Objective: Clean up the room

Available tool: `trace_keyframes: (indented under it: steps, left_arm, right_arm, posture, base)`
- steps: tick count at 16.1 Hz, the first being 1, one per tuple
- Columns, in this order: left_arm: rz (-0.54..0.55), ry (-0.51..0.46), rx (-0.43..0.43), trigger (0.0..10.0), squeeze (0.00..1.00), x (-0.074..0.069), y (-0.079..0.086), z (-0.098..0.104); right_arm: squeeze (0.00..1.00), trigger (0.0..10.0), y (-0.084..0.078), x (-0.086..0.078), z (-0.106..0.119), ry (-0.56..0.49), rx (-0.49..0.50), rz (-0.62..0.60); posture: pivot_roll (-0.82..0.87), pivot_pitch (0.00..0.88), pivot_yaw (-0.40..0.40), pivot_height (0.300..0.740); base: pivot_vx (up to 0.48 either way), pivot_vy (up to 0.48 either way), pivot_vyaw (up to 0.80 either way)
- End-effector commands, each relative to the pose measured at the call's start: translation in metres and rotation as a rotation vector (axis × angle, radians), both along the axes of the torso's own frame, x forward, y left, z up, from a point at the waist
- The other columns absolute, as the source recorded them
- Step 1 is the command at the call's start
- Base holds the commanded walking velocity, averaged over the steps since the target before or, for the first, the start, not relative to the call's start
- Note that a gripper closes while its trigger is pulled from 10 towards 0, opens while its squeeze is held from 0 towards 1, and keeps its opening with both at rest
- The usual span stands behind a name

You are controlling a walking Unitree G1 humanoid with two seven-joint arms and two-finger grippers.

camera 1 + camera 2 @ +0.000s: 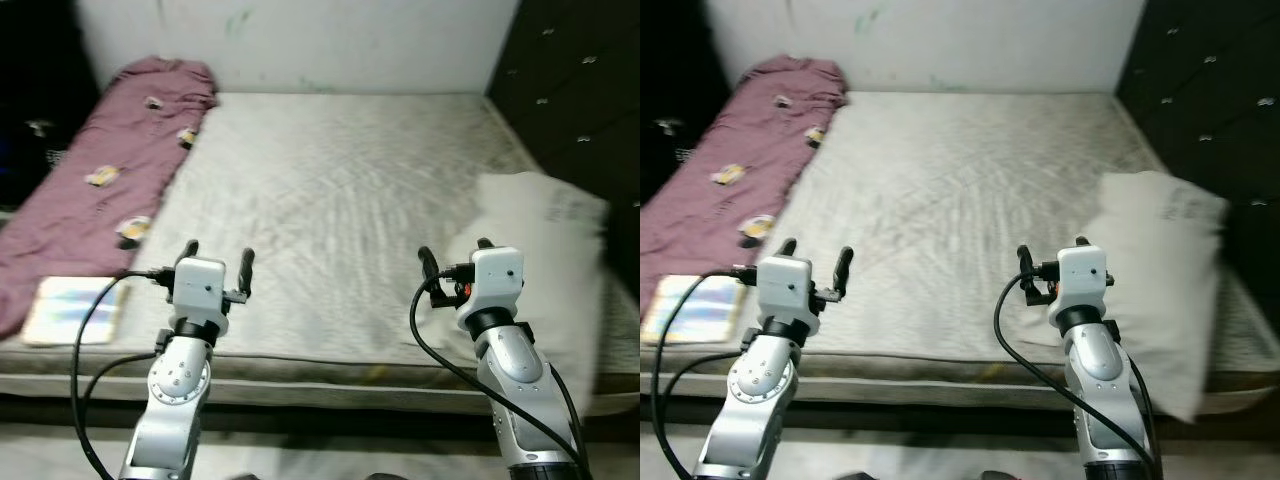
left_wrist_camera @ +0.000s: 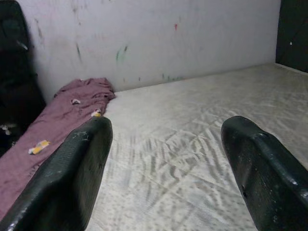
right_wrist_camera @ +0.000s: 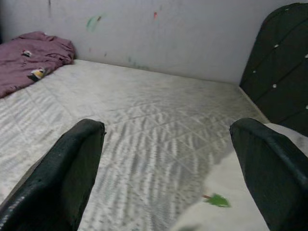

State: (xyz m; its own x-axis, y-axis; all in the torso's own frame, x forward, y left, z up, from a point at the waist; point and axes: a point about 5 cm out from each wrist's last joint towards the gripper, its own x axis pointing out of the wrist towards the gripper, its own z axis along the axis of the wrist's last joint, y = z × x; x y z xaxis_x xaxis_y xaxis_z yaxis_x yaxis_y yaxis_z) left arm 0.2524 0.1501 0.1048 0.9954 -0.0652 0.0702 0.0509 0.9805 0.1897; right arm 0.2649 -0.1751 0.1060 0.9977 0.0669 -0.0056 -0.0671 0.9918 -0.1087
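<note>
A bare grey mattress (image 1: 340,200) fills the space in front of the robot, pushed up against a scuffed white wall (image 1: 300,40). On its right side, near the front edge, lies a white pillow (image 1: 545,260), slightly blurred, with part of it hanging past the mattress edge toward the robot. Along the left side a mauve blanket (image 1: 95,190) with small yellow and white prints stretches from the wall end toward the front, bunched up at the far end. Just in front of its near end, at the mattress's front-left corner, a flat pale book or pad (image 1: 72,308) lies on the surface.

The right gripper (image 1: 455,258) hovers above the front edge of the mattress, just beside the pillow's near corner; its two black fingers (image 3: 67,178) stand wide apart and hold nothing. The left gripper (image 1: 218,258) hangs at the same height over the front edge, near the blanket's end and the book, its fingers (image 2: 72,173) likewise spread apart and empty. Black cables loop from both wrists down along the silver arms.
</note>
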Motion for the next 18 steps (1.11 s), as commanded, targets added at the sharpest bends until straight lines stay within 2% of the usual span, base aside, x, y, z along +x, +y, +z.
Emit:
trace_keyframes:
  steps: [1,7,18]
  left_arm:
    - [0.014,0.006,0.0,10.0,0.0,-0.0007,0.006,-0.0004]
    - [-0.044,-0.019,-0.037,10.0,0.0,-0.0022,0.0008,0.0029]
    - [-0.065,-0.019,-0.04,10.0,0.0,-0.0022,0.0013,0.0034]
  right_arm:
    - [0.0,10.0,0.0063,0.0008,0.0021,-0.01,0.007,0.02]
    - [0.0,10.0,0.0059,0.0004,0.0024,-0.013,0.004,0.018]
    - [0.0,10.0,0.0063,0.0005,0.0029,-0.017,0.01,0.012]
  posture:
    - [-0.11,0.0,0.006,0.74]
    - [-0.12,0.0,0.006,0.74]
    - [-0.12,0.0,0.014,0.74]
  base:
    - [0.0,0.0,0.0]
    - [0.0,0.0,0.0]
    - [0.312,0.0,0.0]
